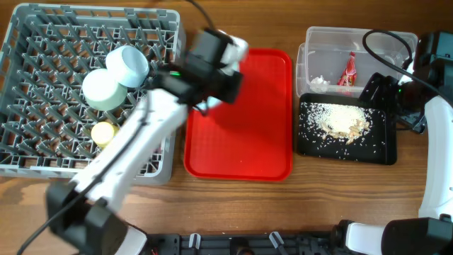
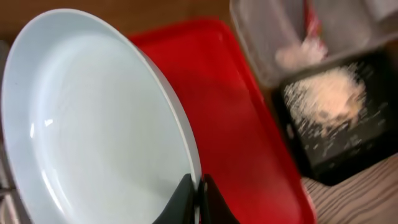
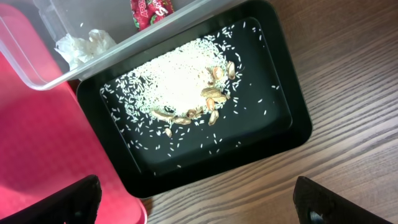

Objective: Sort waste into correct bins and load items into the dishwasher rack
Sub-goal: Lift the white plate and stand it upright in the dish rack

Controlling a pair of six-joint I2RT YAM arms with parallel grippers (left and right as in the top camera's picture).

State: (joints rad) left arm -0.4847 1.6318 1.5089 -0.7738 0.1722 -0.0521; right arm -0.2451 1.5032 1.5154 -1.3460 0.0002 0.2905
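Observation:
My left gripper [image 2: 198,200] is shut on the rim of the round white plate [image 2: 93,124] and holds it tilted on edge above the red tray. In the overhead view this gripper [image 1: 216,81] is over the tray's top left corner, beside the grey dishwasher rack [image 1: 42,42]. The rack holds the light blue bowl [image 1: 127,65], pale green bowl [image 1: 102,88] and yellow cup [image 1: 104,132]. My right gripper [image 3: 199,205] is open and empty above the back right part of the black tray [image 3: 280,140] of rice crumbs [image 3: 180,84]. The clear tub [image 3: 37,74] holds the red wrapper [image 3: 152,9] and white paper [image 3: 84,43]. Fork and spoon are out of view.
The red serving tray [image 1: 241,142] lies bare between the rack and the bins. The clear tub [image 1: 333,39] stands behind the black tray [image 1: 379,152] at the right. My right arm [image 1: 439,142] and its cable run along the table's right edge.

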